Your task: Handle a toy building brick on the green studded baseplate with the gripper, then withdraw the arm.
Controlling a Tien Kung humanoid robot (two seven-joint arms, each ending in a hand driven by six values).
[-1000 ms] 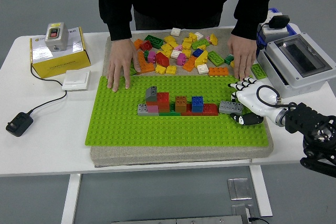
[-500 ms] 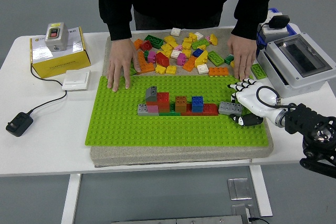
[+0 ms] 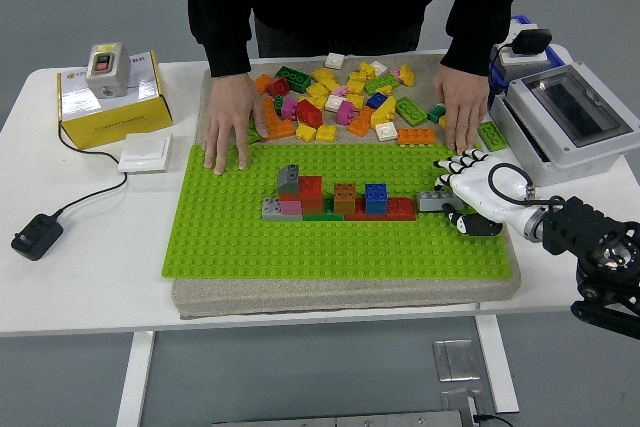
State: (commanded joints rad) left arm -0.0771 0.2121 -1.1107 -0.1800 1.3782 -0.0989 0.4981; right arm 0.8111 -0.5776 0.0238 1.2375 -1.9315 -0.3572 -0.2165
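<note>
A green studded baseplate [image 3: 340, 242] lies on a grey mat in the middle of the table. A row of built bricks [image 3: 335, 199] in grey, red, pink, brown and blue stands on it. At the row's right end sits a grey brick [image 3: 431, 202], next to a red one. My right hand [image 3: 458, 197], white with black fingertips, reaches in from the right, its fingers curled over the grey brick's right end and the thumb [image 3: 478, 226] below it. That end of the brick is hidden by the hand. My left arm is out of view.
A person stands at the far side with both hands [image 3: 230, 127] [image 3: 462, 107] flat on the mat, beside a pile of loose bricks [image 3: 345, 97]. A grey electrical box [image 3: 570, 117] stands at right. A yellow box [image 3: 110, 102], a white plate [image 3: 145, 152] and a black adapter [image 3: 37, 235] lie at left.
My right hand has shifted slightly left and closed over the grey brick, covering more of it. The person's hands have stayed still.
</note>
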